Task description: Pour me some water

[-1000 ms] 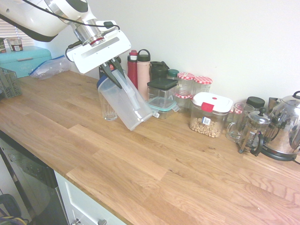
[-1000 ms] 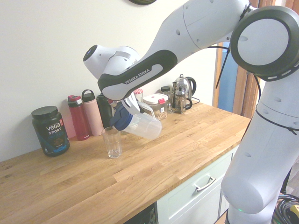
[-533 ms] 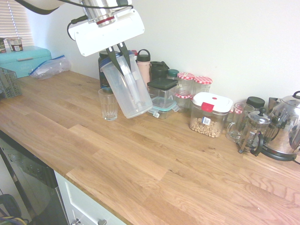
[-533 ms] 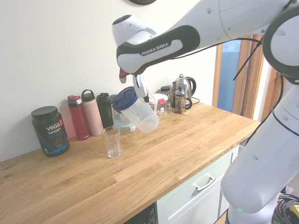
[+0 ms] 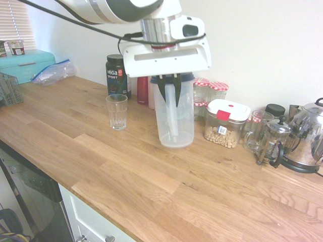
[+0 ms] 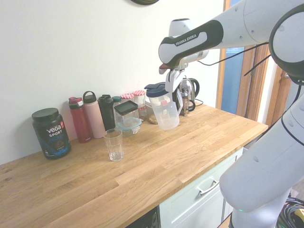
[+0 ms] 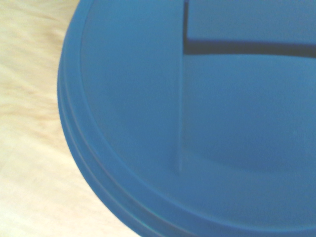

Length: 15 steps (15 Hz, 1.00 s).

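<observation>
Glass [image 5: 117,112], apparently empty; upright pitcher [image 5: 174,118], blue-lidded.

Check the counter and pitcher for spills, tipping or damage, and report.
Nothing stands out: the pitcher hangs upright in the gripper, its blue lid on. The glass stands upright, and I see no puddle on the counter.

From here the pitcher [image 5: 174,118] hides most of the pink bottle [image 5: 151,96] and nearly all of the dark-lidded container [image 6: 127,110]. Up close, its blue lid [image 7: 128,98] is blurred and runs past the picture's edge; the kettle [image 5: 307,133] is cut off in a wider view.
</observation>
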Motion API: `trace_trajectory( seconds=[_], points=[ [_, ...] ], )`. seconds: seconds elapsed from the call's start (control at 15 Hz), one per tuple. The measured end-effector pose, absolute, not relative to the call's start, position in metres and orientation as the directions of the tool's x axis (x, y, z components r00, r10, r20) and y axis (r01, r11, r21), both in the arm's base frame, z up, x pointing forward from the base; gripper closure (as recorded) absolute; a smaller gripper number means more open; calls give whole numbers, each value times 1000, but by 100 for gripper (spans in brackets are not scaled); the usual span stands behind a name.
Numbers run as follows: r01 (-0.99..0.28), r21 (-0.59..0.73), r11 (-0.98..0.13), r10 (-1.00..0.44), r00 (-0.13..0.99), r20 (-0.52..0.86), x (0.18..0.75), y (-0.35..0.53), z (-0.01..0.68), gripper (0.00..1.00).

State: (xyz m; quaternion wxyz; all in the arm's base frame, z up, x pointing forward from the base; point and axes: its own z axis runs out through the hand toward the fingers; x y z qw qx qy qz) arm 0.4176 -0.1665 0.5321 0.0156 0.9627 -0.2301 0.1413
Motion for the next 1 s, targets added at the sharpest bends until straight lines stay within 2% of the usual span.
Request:
trace_trajectory(
  seconds=[0.4,0.8,1.0],
  points=[
    [-665,-252,-703,-712,655,253,406,-180,484,100],
    [-763,-398,-509,-855,395,336,399,-183,461,100],
    [-772,-362,-523,-845,414,338,396,-177,450,100]
  ],
)
